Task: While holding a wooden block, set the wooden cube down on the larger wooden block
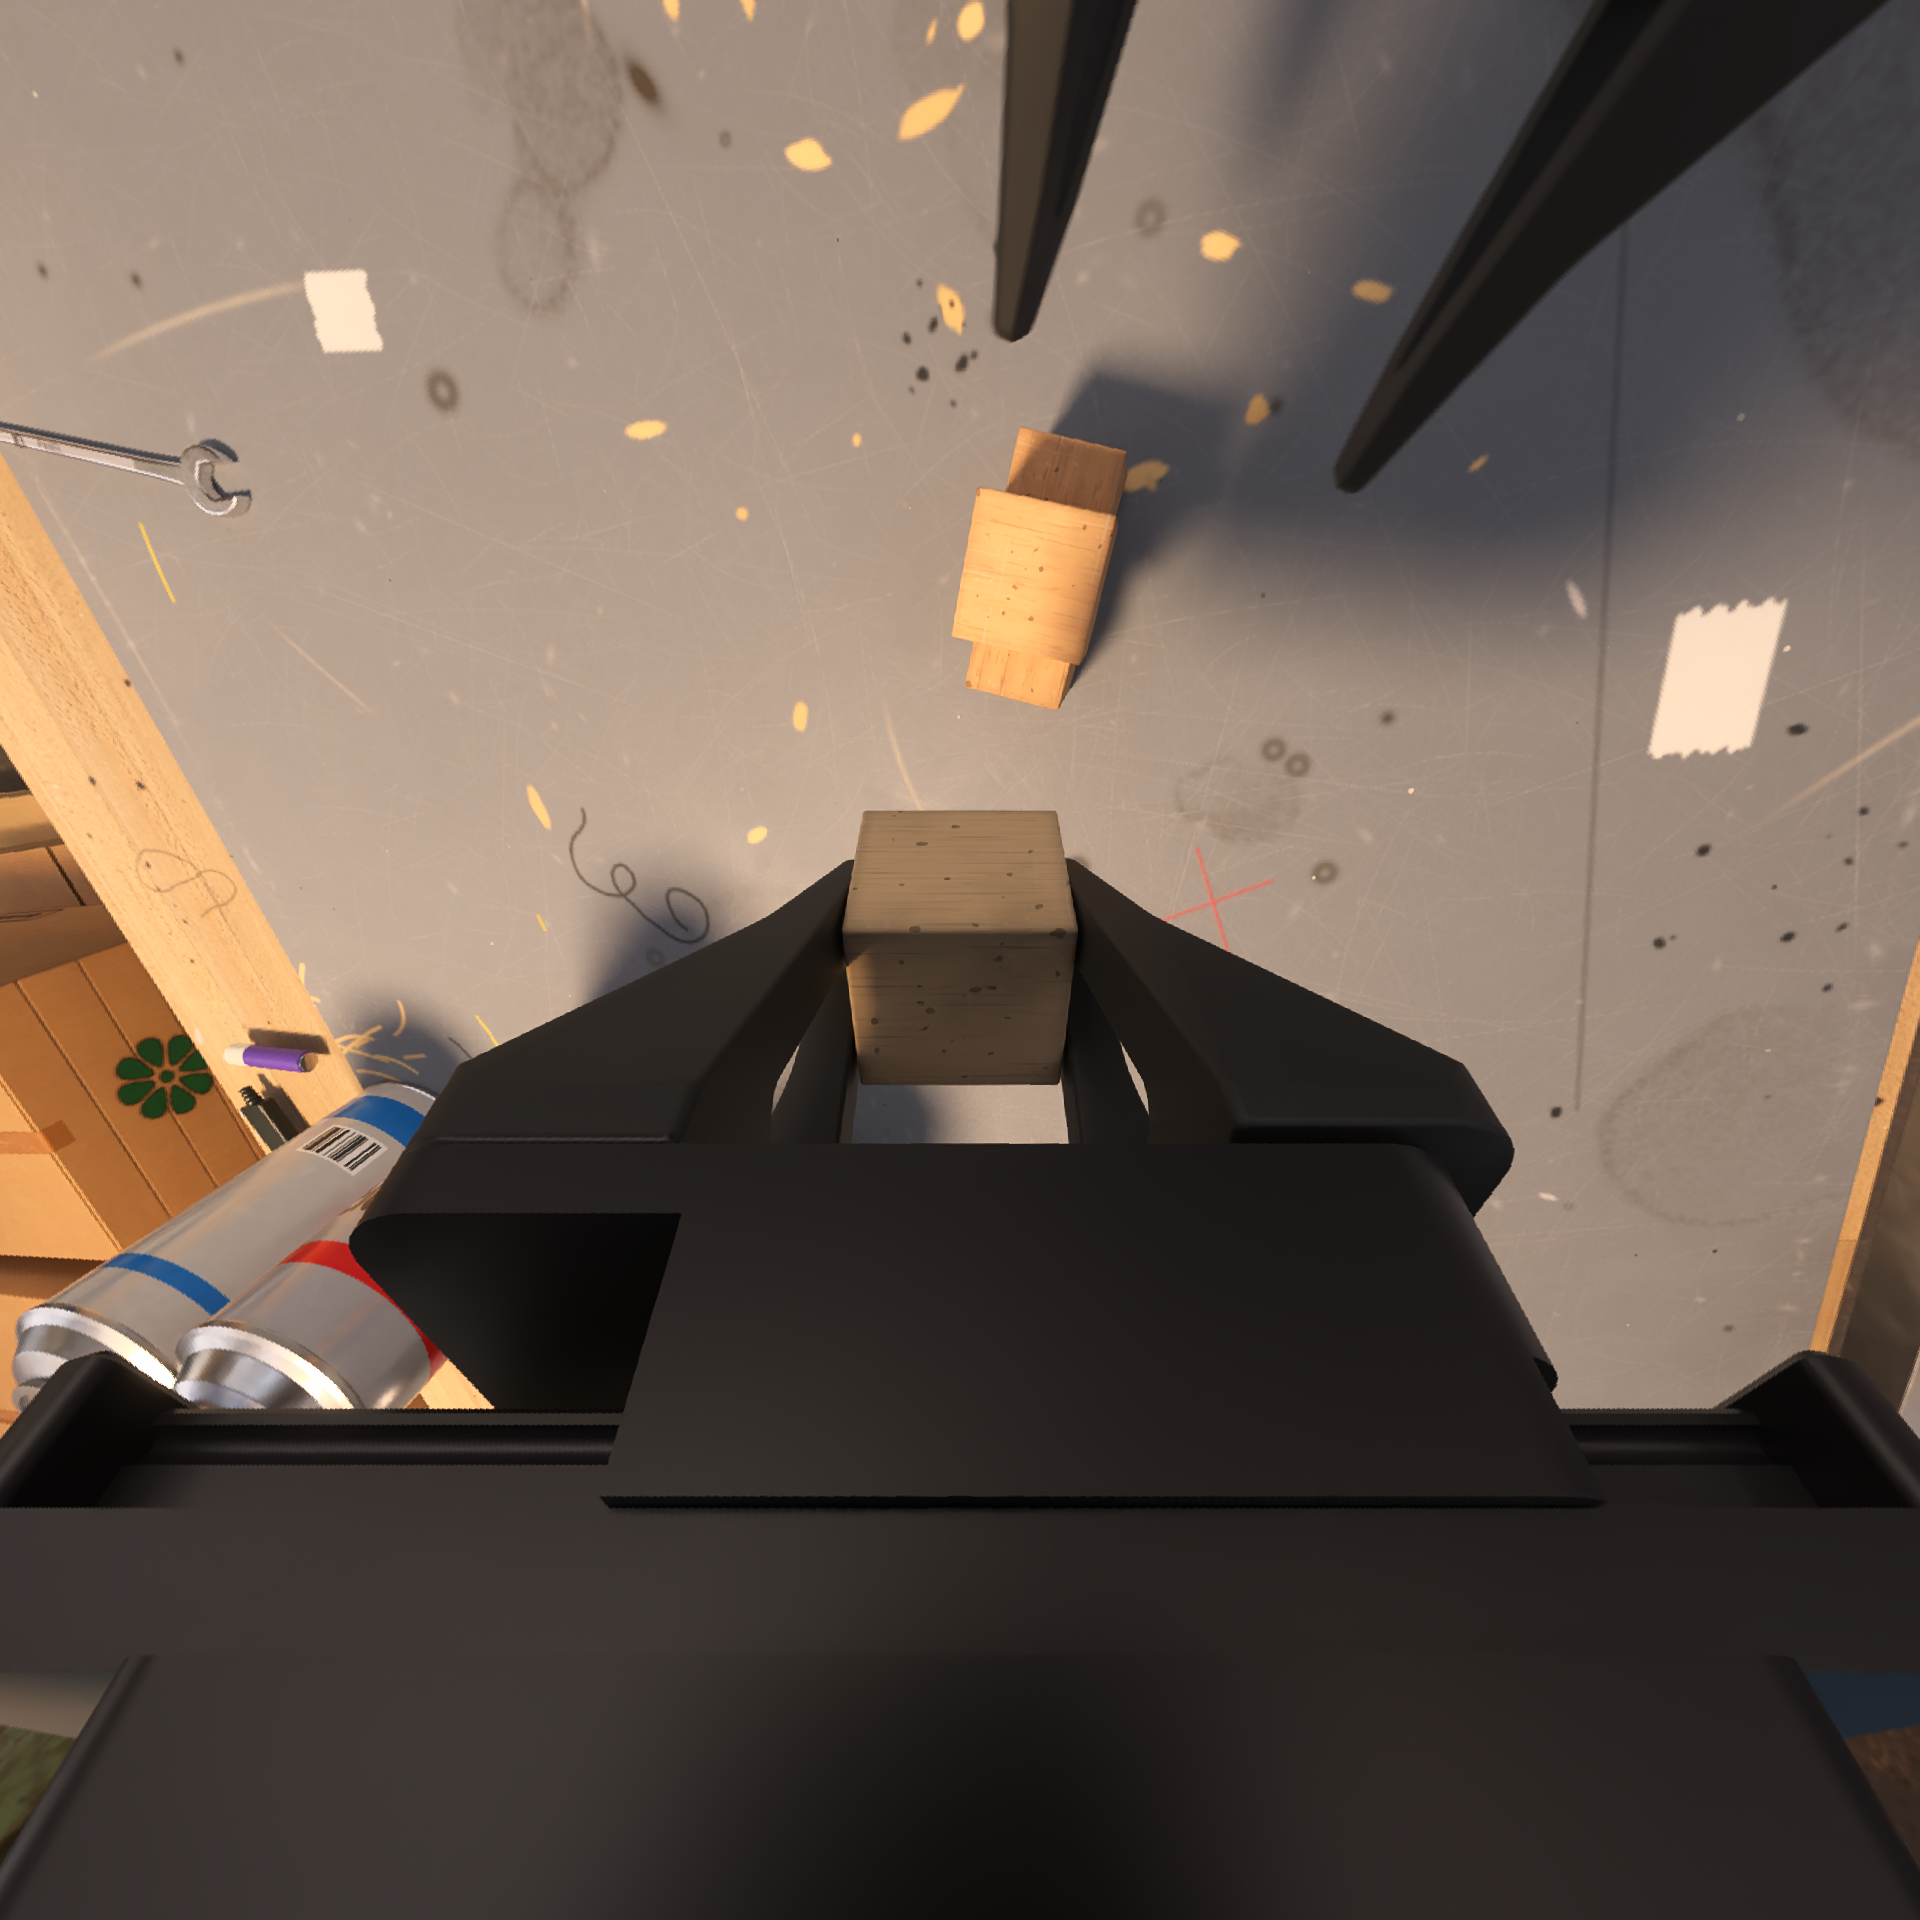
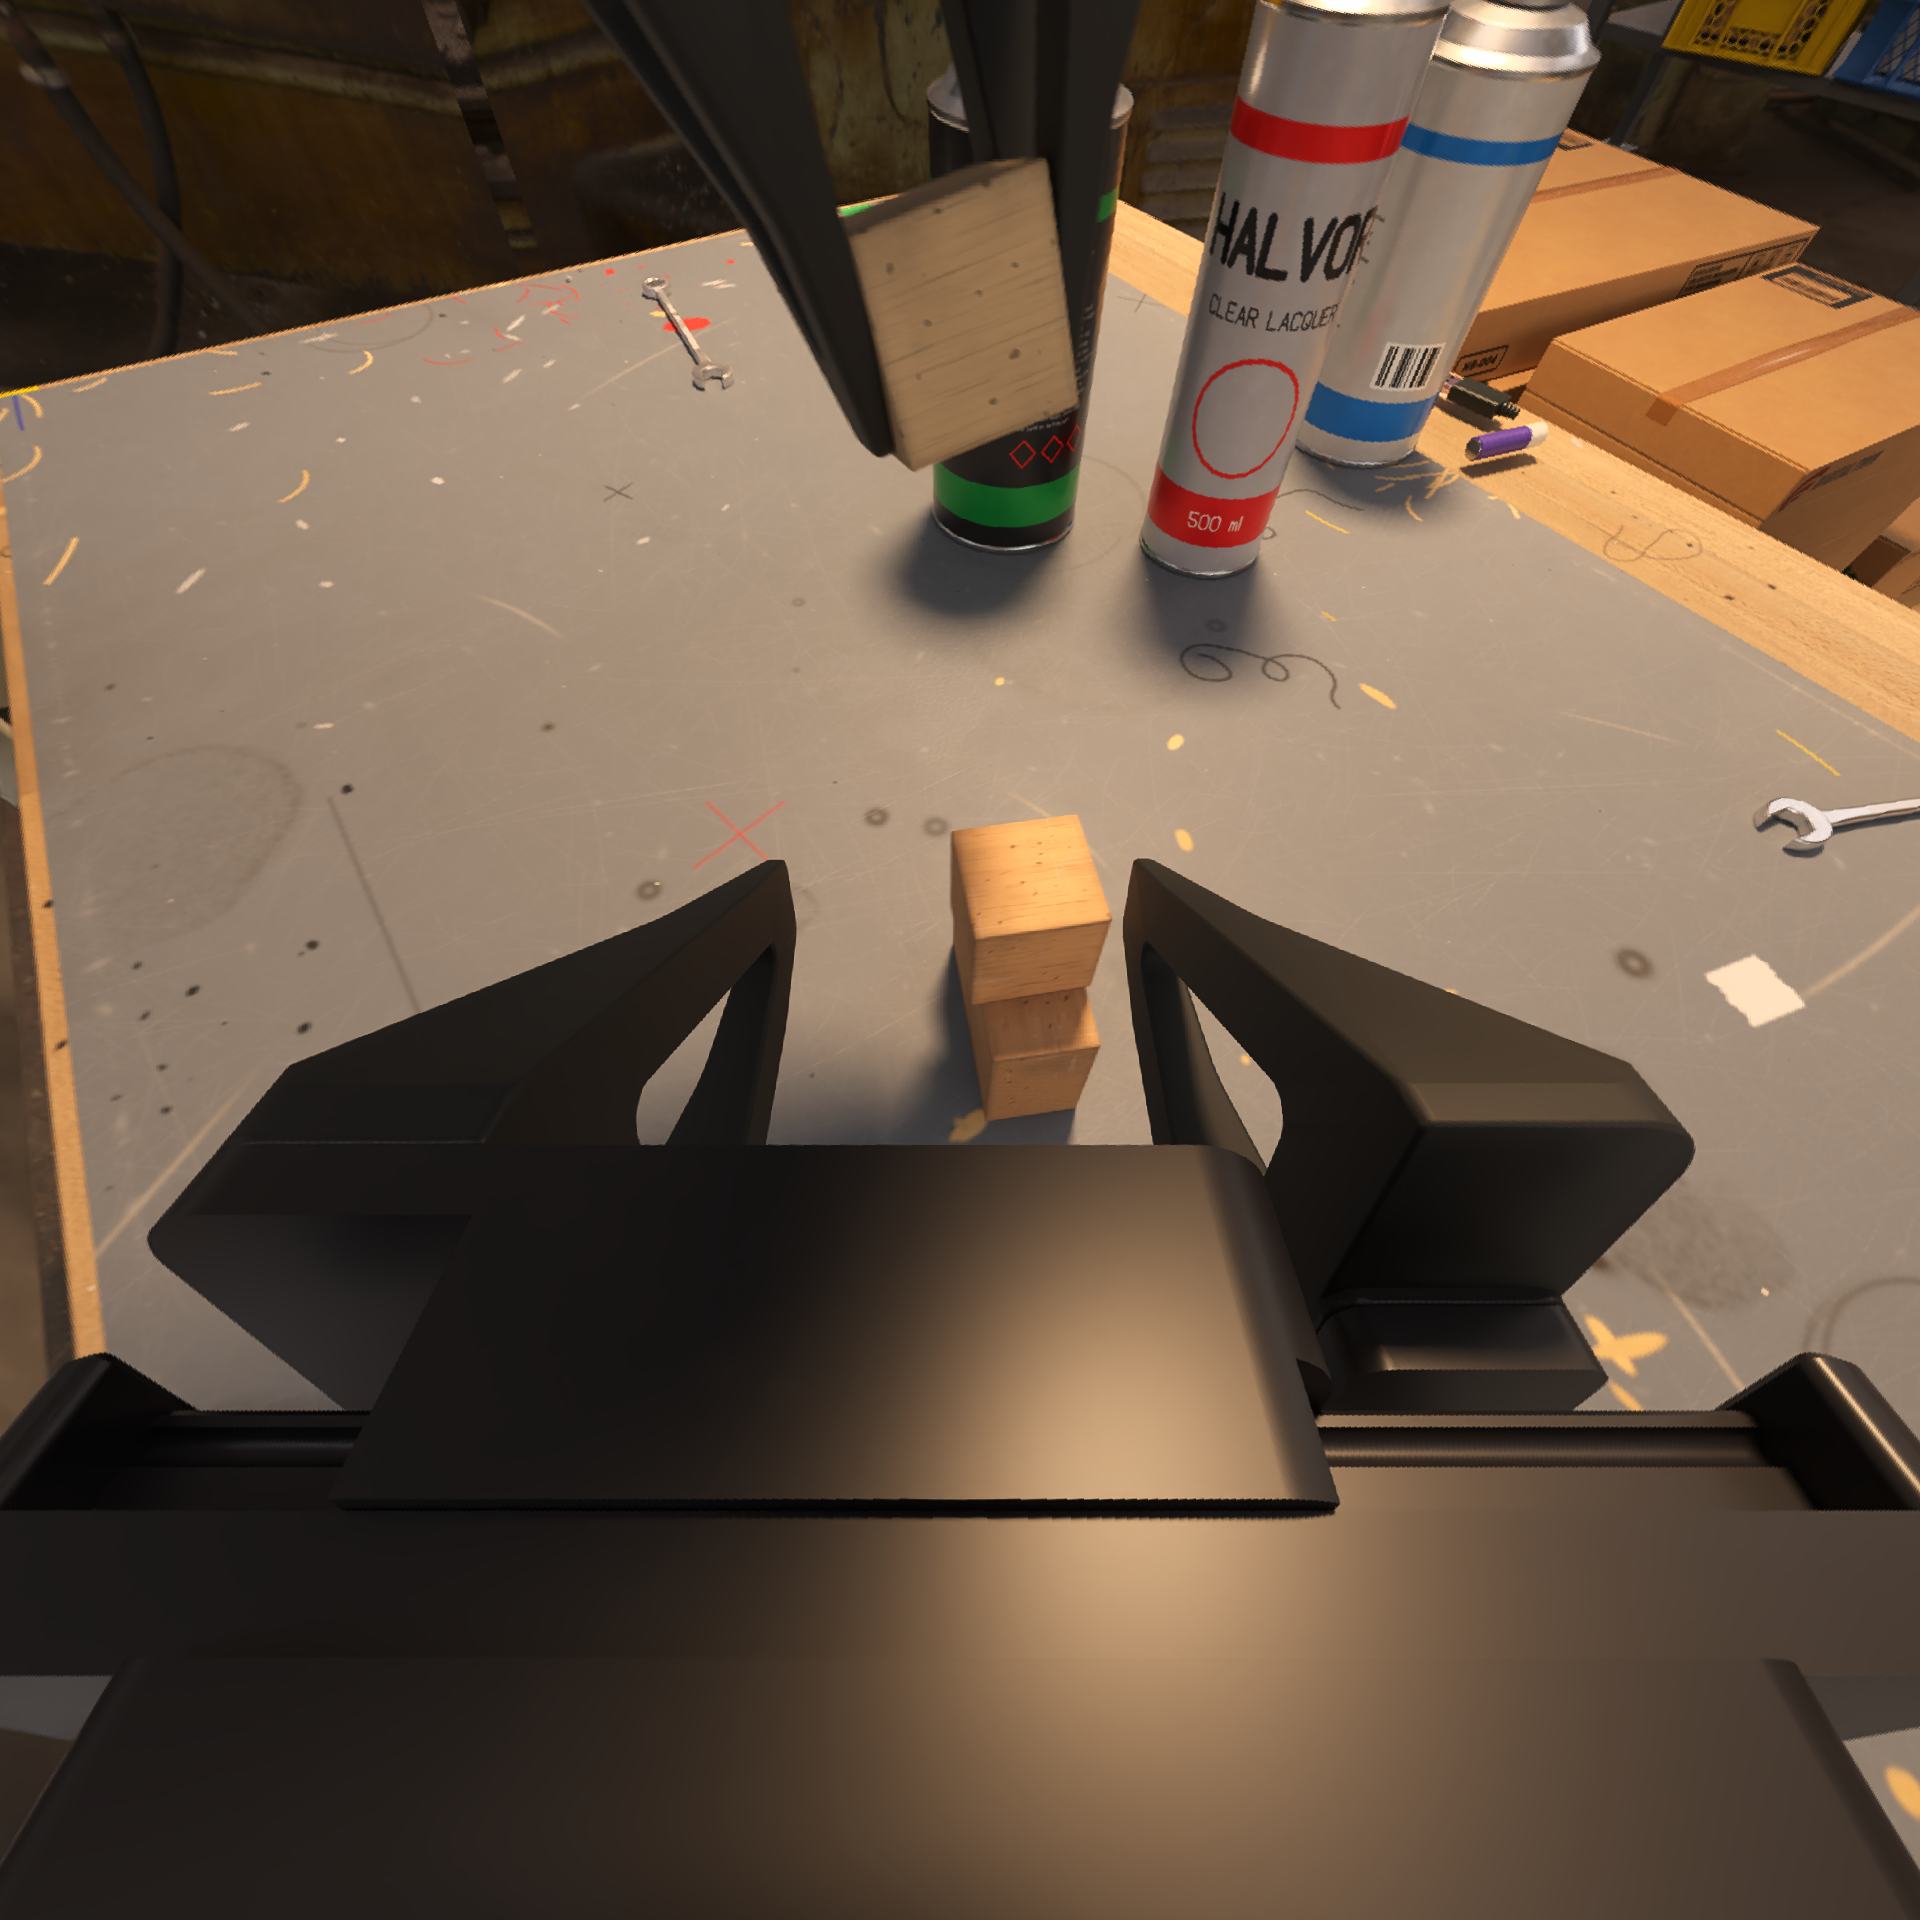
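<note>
My left tool (image 1: 958, 940) is clamped on a pale, speckled wooden block (image 1: 958, 940), held up above the grey, scuffed table (image 2: 416, 675). My right tool (image 2: 961, 904) stands wide and empty, a finger either side of the stack without touching. The light-brown wooden cube (image 2: 1029, 906) already sits on the larger darker wooden block (image 2: 1037, 1055), its edges overhanging a little. I judge the placing done; only pulling the right tool clear remains.

Beyond the pincer, three spray cans stand upright: a black-and-green one (image 2: 1003, 499), a red-banded one (image 2: 1262, 312) and a blue-banded one (image 2: 1455, 239). Cardboard boxes (image 2: 1704, 353) lie far right. A wrench (image 2: 1834, 821) rests right; another wrench (image 2: 686, 332) lies far off.
</note>
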`<action>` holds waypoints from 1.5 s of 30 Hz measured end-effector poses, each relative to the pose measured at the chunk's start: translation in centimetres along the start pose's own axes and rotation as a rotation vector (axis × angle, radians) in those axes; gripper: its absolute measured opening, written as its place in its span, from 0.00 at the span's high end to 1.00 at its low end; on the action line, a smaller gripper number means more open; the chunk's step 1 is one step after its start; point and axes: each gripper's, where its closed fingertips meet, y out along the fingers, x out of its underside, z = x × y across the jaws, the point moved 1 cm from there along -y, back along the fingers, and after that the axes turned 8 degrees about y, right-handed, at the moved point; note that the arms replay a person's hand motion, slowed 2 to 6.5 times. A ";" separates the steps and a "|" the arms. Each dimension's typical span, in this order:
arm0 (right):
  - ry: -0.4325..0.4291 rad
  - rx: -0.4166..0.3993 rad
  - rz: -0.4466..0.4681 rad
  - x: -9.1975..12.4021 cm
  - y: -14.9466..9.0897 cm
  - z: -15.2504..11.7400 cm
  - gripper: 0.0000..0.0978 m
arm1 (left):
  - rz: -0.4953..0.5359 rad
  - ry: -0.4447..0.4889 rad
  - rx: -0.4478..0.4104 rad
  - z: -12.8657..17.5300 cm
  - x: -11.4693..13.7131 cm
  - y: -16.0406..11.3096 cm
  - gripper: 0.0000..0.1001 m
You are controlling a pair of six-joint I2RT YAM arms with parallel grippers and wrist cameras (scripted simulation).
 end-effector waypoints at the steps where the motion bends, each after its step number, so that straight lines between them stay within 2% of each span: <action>1: 0.002 -0.001 0.002 0.0 -0.3 -0.3 0.45 | -0.001 0.001 0.001 0.0 -0.1 0.1 0.71; 9: 0.010 -0.023 -0.002 0.8 -1.7 -2.6 0.43 | -0.009 0.002 0.013 0.0 -0.3 0.7 0.71; 19: 0.015 -0.033 -0.015 2.3 -1.8 -4.3 0.43 | -0.018 0.000 0.026 0.3 -0.5 1.3 0.71; 45: 0.024 -0.040 -0.058 3.8 -1.0 -4.5 0.44 | -0.028 -0.016 0.046 0.5 -0.7 2.5 0.71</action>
